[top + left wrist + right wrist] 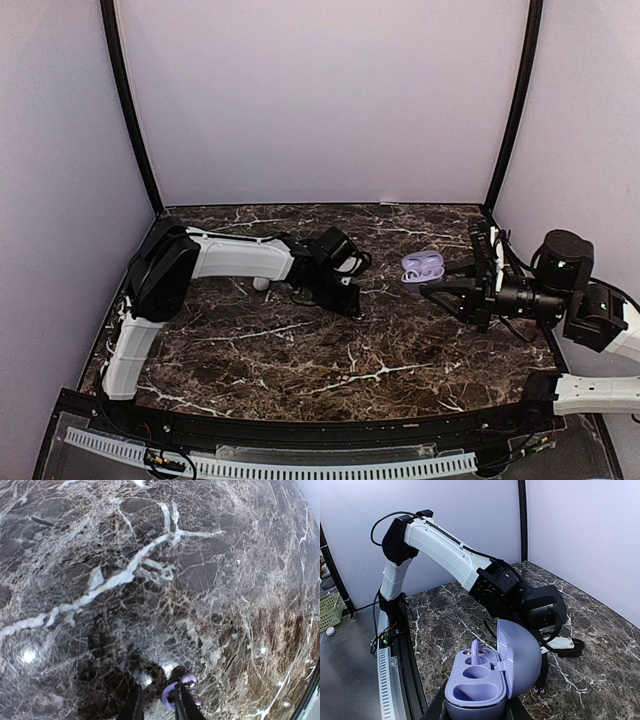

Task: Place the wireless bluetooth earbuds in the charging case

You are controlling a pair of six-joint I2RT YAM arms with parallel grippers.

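Observation:
My right gripper (475, 711) is shut on the base of the lavender charging case (485, 690), held above the table (300, 350) with its lid (522, 662) standing open. One lilac earbud (478, 654) with a curved hook sits in the far well; the near well is empty. In the top view the case (422, 267) is at the right of centre. My left gripper (159, 700) points down at the marble, jaws a little apart. A second lilac earbud (172, 692) lies against its right finger (189, 707), with bare table between it and the left finger (132, 707).
A small white pebble (261, 283) lies under the left forearm. The left arm (450, 550) stretches across the table's middle, close behind the open lid. Tent walls close the back and sides. A green basket (330, 611) stands off the table edge.

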